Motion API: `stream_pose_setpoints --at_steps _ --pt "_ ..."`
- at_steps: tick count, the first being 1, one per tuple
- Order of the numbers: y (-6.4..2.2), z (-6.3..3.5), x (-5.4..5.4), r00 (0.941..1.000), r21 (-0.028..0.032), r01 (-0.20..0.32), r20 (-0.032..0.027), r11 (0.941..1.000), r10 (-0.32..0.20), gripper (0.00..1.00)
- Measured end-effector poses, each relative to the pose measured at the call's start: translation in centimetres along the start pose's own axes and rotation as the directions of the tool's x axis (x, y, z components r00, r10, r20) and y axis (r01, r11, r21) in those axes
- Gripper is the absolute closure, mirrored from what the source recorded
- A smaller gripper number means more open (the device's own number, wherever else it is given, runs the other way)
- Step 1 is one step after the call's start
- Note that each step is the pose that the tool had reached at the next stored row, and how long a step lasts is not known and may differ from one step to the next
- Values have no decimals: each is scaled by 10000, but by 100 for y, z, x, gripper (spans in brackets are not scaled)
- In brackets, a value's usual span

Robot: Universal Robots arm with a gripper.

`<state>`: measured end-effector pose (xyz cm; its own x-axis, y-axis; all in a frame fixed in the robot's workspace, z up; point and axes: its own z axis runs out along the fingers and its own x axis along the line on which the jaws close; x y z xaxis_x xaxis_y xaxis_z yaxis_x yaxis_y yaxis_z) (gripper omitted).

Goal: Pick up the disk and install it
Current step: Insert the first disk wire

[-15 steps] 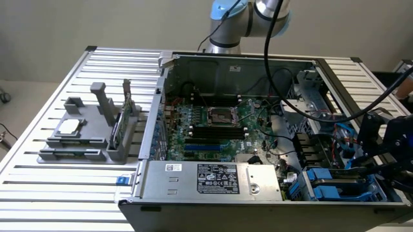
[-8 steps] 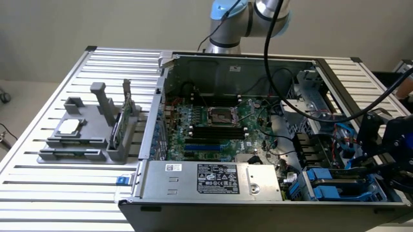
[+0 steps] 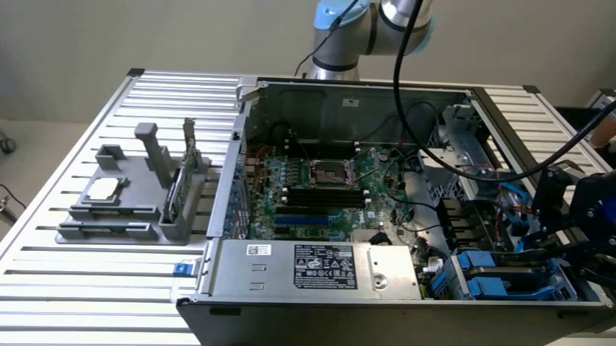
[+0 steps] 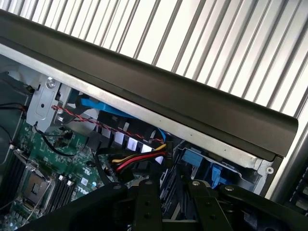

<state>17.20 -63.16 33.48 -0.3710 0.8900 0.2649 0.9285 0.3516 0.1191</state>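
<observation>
The disk (image 3: 493, 278), grey with a blue plastic carrier around it, lies in the drive bay at the front corner of the open computer case (image 3: 318, 288), on the exterior view's right. My black gripper (image 3: 563, 241) hangs just above and beside that bay, close to the case's side wall. In the wrist view the gripper (image 4: 173, 195) looks down along the case's black edge at blue carrier parts (image 4: 195, 157) and a bundle of red, yellow and black wires (image 4: 139, 161). Whether anything is in its grip stays hidden.
The case lies on a slatted aluminium table (image 3: 86, 288). Inside are a green motherboard (image 3: 318, 187) and a long grey box with a label (image 3: 318, 268). A grey tray (image 3: 130, 209) on the exterior view's left holds a small silver chip (image 3: 104, 189) and an upright card. Black cables (image 3: 462, 169) hang over the case.
</observation>
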Motion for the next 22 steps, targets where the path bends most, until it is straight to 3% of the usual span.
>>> stream_pose_setpoints --at_steps 22 --pt "34 29 19 10000 -11 -4 -25 10000 4 72"
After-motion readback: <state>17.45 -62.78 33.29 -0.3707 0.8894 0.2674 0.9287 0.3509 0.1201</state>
